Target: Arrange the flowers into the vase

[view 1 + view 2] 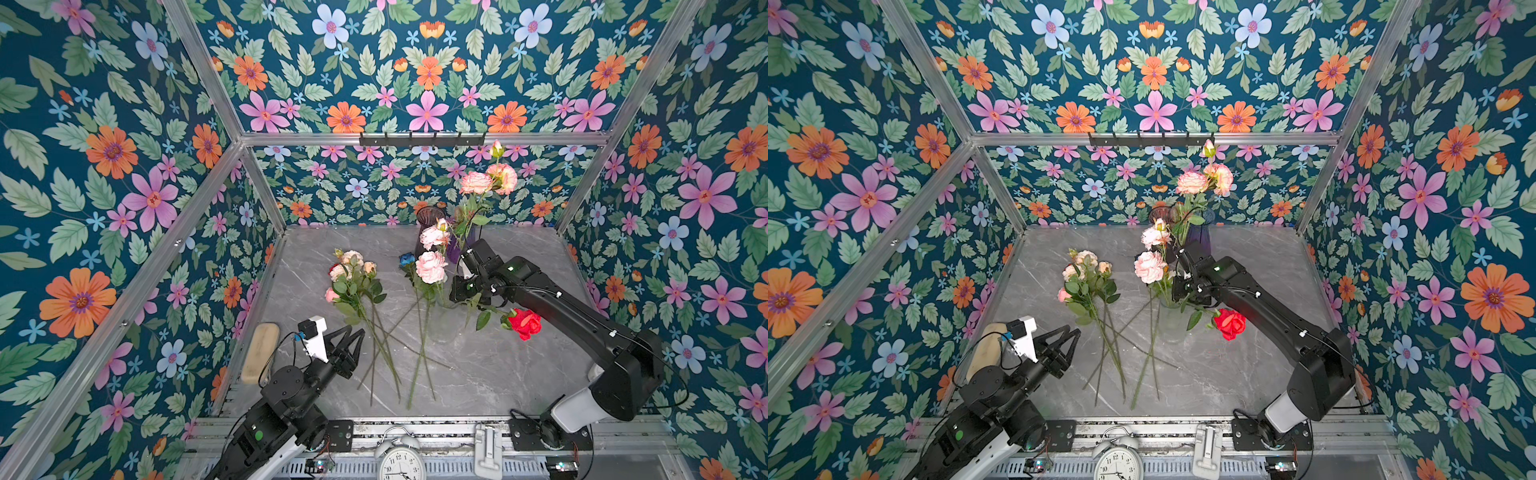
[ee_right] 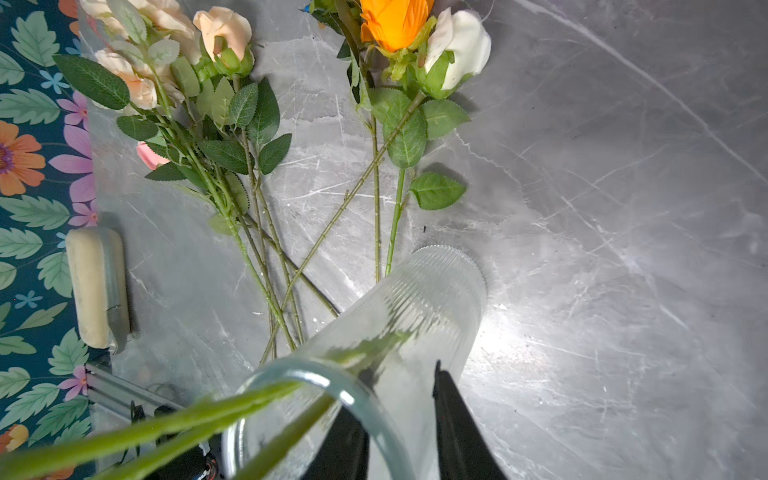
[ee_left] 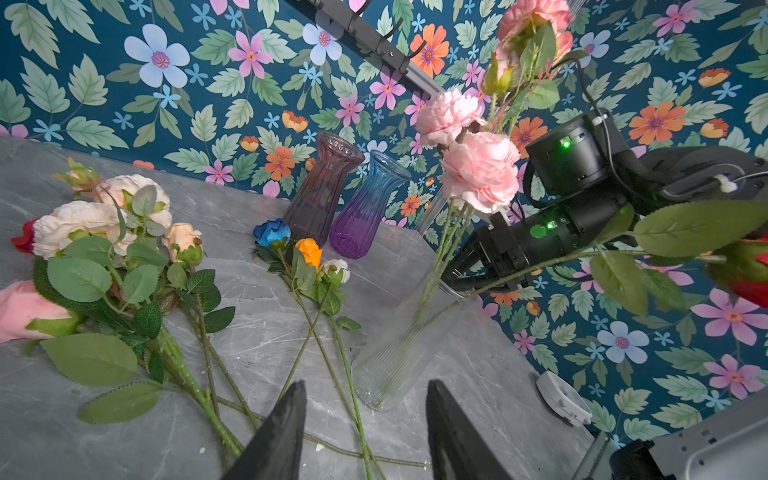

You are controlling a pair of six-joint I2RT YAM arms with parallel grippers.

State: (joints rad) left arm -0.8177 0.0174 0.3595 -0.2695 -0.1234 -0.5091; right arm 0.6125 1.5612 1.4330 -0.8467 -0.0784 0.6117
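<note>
The clear ribbed vase [image 3: 405,336] [image 2: 432,299] stands mid-table with pink ruffled flowers [image 1: 431,266] in it. A red rose [image 1: 524,323] leans out over its rim. My right gripper [image 1: 455,297] [image 2: 395,395] is part open around the vase's wall at the rim, one finger inside and one outside. Peach and cream flowers [image 1: 353,266] lie on the table to the left. Blue [image 1: 407,259], orange [image 3: 309,251] and white [image 3: 336,268] roses lie beside the vase. My left gripper [image 1: 353,332] [image 3: 366,384] hangs open over the crossed stems, holding nothing.
A dark purple vase [image 3: 322,191] and a blue-purple vase [image 3: 365,208] stand at the back wall. Tall pink-peach blooms [image 1: 490,180] rise above them. A beige block [image 1: 259,353] lies at the left edge. An alarm clock [image 1: 401,461] sits on the front rail.
</note>
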